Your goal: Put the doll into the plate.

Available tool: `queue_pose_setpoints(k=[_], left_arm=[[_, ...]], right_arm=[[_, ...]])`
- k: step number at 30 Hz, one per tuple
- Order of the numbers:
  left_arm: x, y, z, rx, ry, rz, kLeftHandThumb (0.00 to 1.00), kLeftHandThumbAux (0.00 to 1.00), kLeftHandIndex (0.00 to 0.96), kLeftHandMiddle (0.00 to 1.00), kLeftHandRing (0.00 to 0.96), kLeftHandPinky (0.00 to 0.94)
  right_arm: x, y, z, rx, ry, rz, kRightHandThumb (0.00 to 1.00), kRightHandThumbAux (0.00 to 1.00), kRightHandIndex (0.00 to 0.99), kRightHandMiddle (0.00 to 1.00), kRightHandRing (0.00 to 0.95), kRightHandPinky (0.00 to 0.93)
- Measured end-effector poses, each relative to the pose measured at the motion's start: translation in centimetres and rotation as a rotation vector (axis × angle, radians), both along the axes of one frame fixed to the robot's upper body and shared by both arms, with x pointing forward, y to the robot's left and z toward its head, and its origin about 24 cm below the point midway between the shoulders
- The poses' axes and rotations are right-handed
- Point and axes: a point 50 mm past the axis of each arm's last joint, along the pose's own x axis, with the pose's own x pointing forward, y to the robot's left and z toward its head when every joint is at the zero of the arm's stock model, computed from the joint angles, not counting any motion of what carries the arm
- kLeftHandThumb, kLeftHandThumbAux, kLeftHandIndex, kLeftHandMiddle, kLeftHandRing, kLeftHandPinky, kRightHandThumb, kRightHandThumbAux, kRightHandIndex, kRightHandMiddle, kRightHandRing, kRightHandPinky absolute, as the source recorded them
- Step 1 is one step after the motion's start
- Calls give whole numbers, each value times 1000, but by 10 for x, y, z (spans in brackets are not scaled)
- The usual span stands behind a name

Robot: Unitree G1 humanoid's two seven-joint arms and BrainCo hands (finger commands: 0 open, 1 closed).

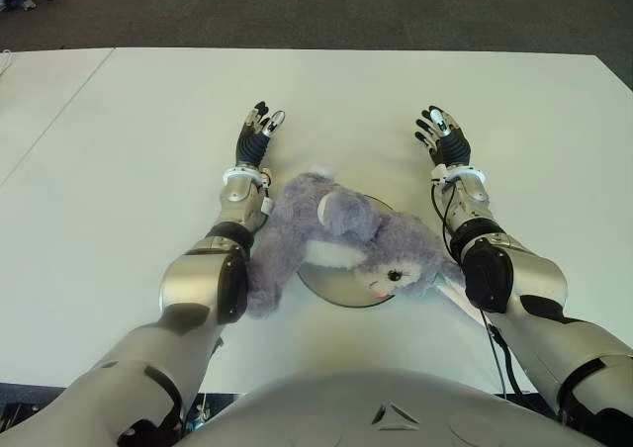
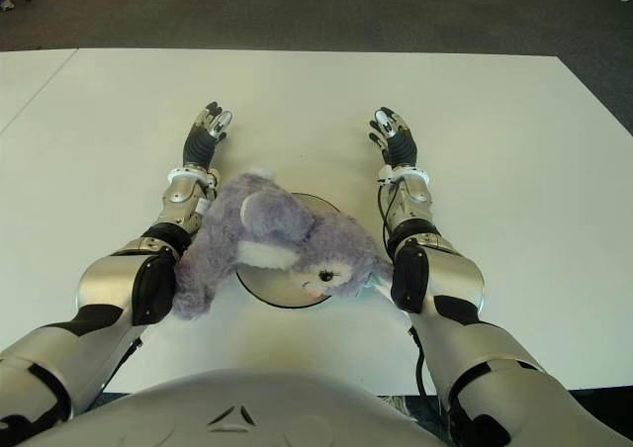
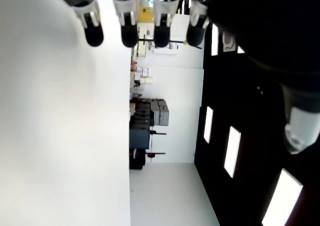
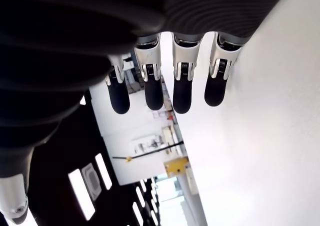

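Left eye view: white table (image 1: 109, 170). Left hand (image 1: 257, 133) above table left of doll, fingers (image 3: 128, 33) stretched out, holding nothing. Between forearms, purple plush doll (image 1: 341, 244) lies across grey plate (image 1: 341, 294), head over plate's right part, body hanging off left rim, touching left forearm. Right hand (image 1: 442, 135) further right, beyond doll, fingers (image 4: 182, 93) extended, empty. Dark carpet floor (image 1: 346, 7) behind table.

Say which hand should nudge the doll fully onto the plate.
Left, probably. The doll overhangs the plate mostly toward the left hand. Both it and the right hand are open, beyond the doll.
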Motion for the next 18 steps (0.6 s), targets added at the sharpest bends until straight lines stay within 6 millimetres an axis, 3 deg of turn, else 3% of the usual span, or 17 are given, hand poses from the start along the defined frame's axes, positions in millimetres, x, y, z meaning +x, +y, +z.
queue_pose_setpoints(k=[18], left_arm=[[-9,12,-3,-2,-54,28,0,401,0,80,78,68]], right_arm=[[-3,-7,1,94,-65,-21,0,632,216,242,198,171]])
